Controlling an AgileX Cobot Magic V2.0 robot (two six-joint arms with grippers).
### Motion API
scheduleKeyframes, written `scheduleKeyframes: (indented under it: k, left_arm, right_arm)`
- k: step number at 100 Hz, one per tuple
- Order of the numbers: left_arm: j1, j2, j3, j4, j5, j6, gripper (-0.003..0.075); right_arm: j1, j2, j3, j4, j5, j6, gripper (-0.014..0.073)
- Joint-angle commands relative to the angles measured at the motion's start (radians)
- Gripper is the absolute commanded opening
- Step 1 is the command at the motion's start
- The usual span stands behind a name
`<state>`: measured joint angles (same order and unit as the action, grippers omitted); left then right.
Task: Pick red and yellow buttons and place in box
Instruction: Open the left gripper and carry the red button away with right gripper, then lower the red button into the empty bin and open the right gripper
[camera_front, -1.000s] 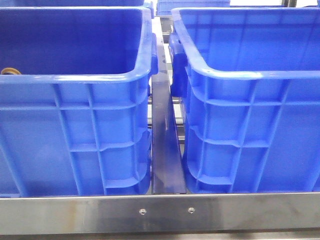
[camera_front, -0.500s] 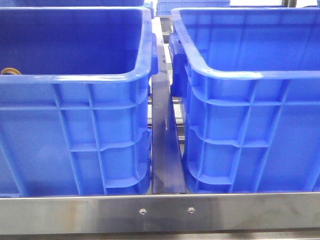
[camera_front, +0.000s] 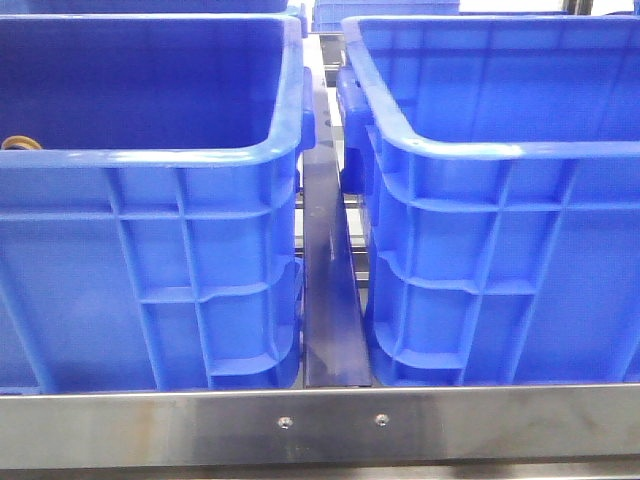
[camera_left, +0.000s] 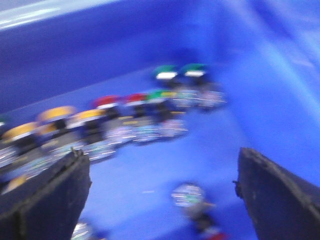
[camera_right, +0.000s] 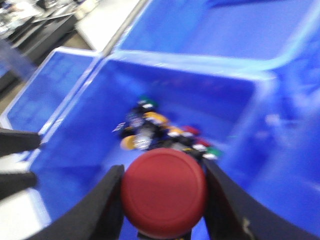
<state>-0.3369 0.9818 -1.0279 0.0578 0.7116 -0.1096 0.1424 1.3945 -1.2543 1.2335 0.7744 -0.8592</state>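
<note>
While the front view only shows the two blue crates side by side, left crate (camera_front: 150, 230) and right crate (camera_front: 500, 220), the right gripper (camera_right: 162, 200) has its fingers clamped on a red button (camera_right: 164, 191) at the bottom centre of its wrist frame, above a crate holding a pile of buttons (camera_right: 160, 132). Over on the left wrist view, the left gripper (camera_left: 162, 192) has its fingers spread wide with nothing between them. It's blurry, but a row of mixed buttons (camera_left: 115, 117) with yellow, red and green caps runs across the middle of that frame on the blue crate floor (camera_left: 150, 170).
</note>
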Motion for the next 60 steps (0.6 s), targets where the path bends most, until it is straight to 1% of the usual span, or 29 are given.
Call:
scheduleKeyframes:
  k: [1,8,15,28,34,37,38,39,44,49,51,56,60]
  left_arm:
    - [0.091,-0.016,-0.017,0.006,-0.064,-0.012,0.0564]
    - [0.166,-0.035,0.004,0.002,-0.068,-0.012,0.0564]
    - [0.214,-0.059,0.040,-0.011,-0.085,-0.012,0.0564]
    - [0.243,-0.145,0.126,-0.023,-0.138,-0.012,0.0563]
    - [0.243,-0.190,0.164,-0.023,-0.163,-0.012,0.0540]
    - [0.243,-0.217,0.185,-0.023,-0.176,-0.012,0.0518]
    - [0.243,-0.227,0.192,-0.025,-0.180,-0.012,0.0497]
    - [0.243,-0.233,0.192,-0.025,-0.180,-0.012,0.0497]
    - [0.243,-0.266,0.220,-0.025,-0.191,-0.012,0.0433]
    - [0.243,-0.294,0.239,-0.025,-0.198,-0.012,0.0341]
    - [0.243,-0.305,0.246,-0.025,-0.199,-0.012,0.0316]
    - [0.243,-0.323,0.257,-0.025,-0.200,-0.012,0.0218]
    - [0.243,-0.330,0.259,-0.025,-0.198,-0.012,0.0158]
  right_arm:
    - [-0.063,-0.059,-0.008,0.026,-0.004,-0.015,0.0211]
    - [-0.115,-0.075,0.016,0.017,-0.004,-0.015,0.0211]
    - [-0.161,-0.087,0.044,0.013,-0.005,-0.019,0.0211]
    - [-0.221,-0.091,0.092,0.013,-0.017,-0.051,0.0211]
    - [-0.232,-0.091,0.115,0.013,-0.051,-0.073,0.0211]
    - [-0.233,-0.091,0.126,0.013,-0.073,-0.087,0.0211]
    - [-0.233,-0.091,0.132,0.013,-0.079,-0.090,0.0211]
    - [-0.233,-0.091,0.135,0.013,-0.092,-0.098,0.0211]
    - [-0.233,-0.091,0.154,0.013,-0.140,-0.125,0.0211]
    - [-0.229,-0.091,0.176,0.013,-0.189,-0.155,0.0211]
    - [-0.228,-0.091,0.181,0.013,-0.211,-0.168,0.0211]
    - [-0.226,-0.089,0.203,0.015,-0.264,-0.190,0.0211]
    - [-0.226,-0.088,0.215,0.024,-0.311,-0.208,0.0211]
